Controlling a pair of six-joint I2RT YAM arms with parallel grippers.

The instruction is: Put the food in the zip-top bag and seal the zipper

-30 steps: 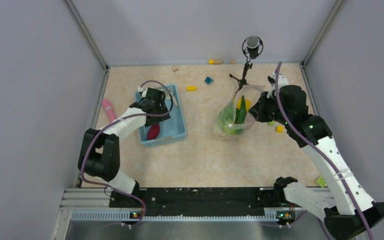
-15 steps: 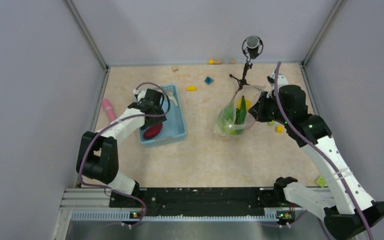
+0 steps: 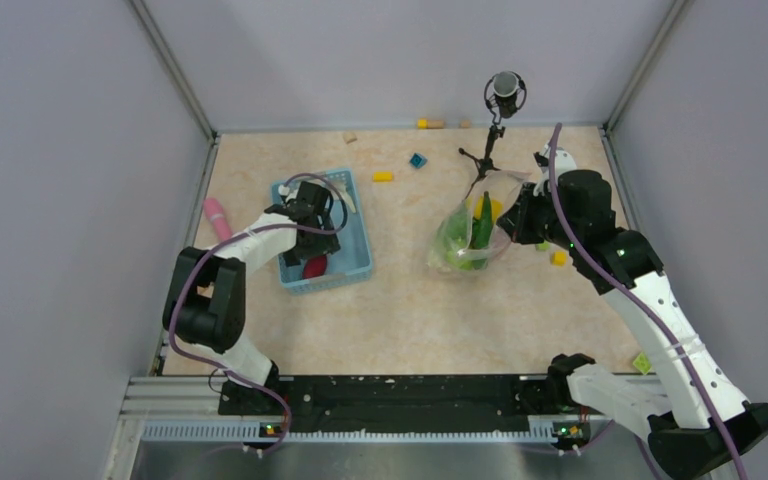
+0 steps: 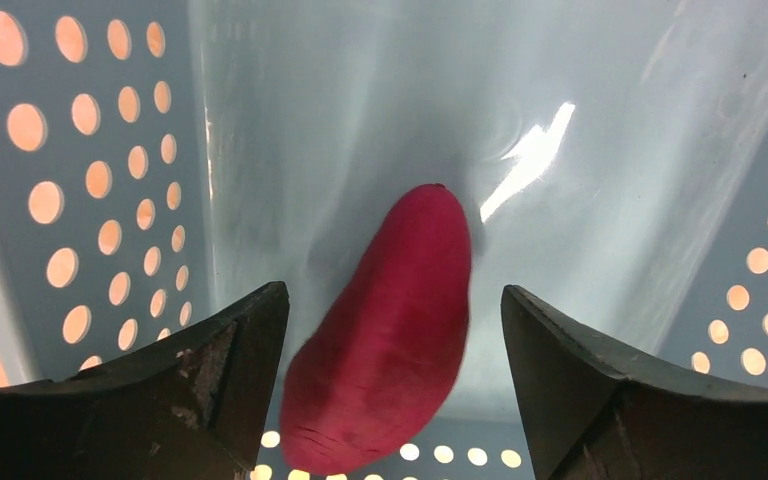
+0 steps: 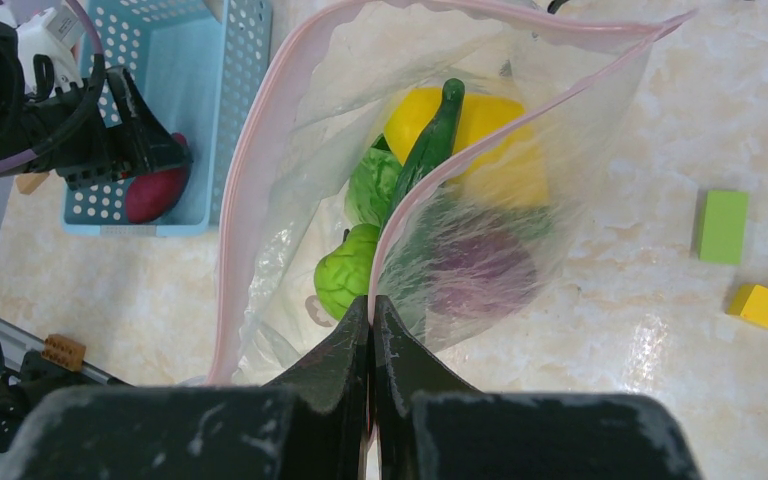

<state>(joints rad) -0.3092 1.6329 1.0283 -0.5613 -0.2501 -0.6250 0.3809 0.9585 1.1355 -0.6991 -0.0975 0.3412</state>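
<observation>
At the left edge of the top view, a pink stick (image 3: 217,218) lies on the mottled beige table (image 3: 400,320). To its right is a light blue perforated basket (image 3: 357,265), with the left gripper (image 3: 309,252) lowered into it. In the left wrist view, the left gripper (image 4: 394,300) has its jaws spread wide on either side of the red-purple piece (image 4: 385,330). This is a smooth, matte, oblong lump with a rounded tip, lying on the basket floor in the lower middle of the frame. The left finger is just beside it, and a clear gap shows on the right.

Further right, in the upper middle of the top view, a small yellow block (image 3: 383,177) and a blue block (image 3: 417,160) lie on the table.

Right of centre is the zip-top bag (image 3: 457,240), clear and crinkly, with its mouth open. The zipper (image 5: 250,170) is a thin pink strip looping around the opening. Inside the bag are a dark green cucumber (image 5: 430,140), a yellow fruit (image 5: 490,150), leafy lettuce (image 5: 372,185), a green bell pepper and a dark purple piece (image 5: 480,265).

The right gripper (image 5: 372,305) is pressed together, pinching the bag's rim at the pink strip.

At the right of the right wrist view, a green block (image 5: 724,226) and a second yellow block (image 5: 760,306) lie on the table.
</observation>
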